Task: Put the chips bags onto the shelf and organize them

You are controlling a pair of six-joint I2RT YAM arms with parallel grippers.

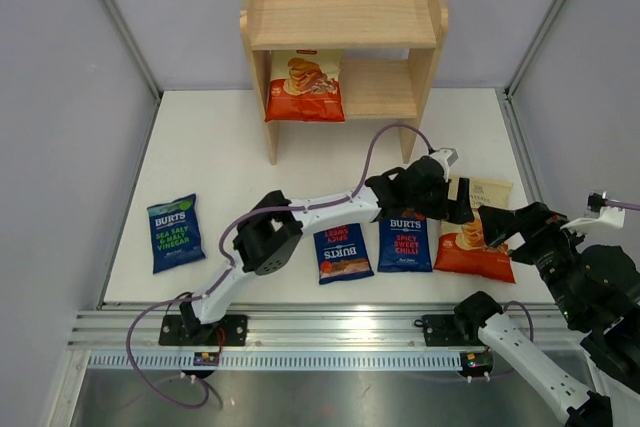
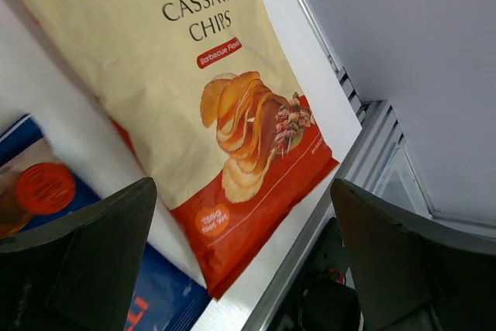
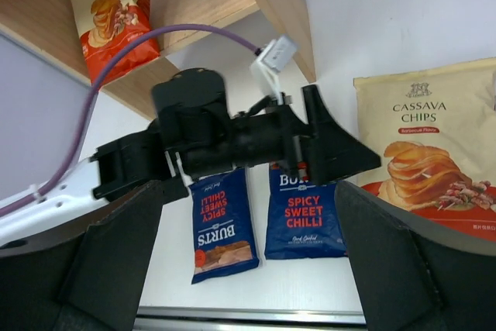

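While my left jaws hover wide apart, seemingly clear of the flat cream-and-orange cassava chips bag (image 1: 478,239) on the white table (image 1: 250,147), pick-up is in hand; next I must descend, clamp, lift toward the pale wooden shelf (image 1: 345,17).

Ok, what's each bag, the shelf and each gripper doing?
shelf: top bare, one bag below.
shelved cassava bag: standing on lower tier.
loose cassava bag: flat on table.
Spicy Sweet Chilli bags: flat, side by side.
Sea Salt bag: flat, alone at left.
left gripper: open, empty, aimed at loose cassava bag.
right gripper: open, empty.
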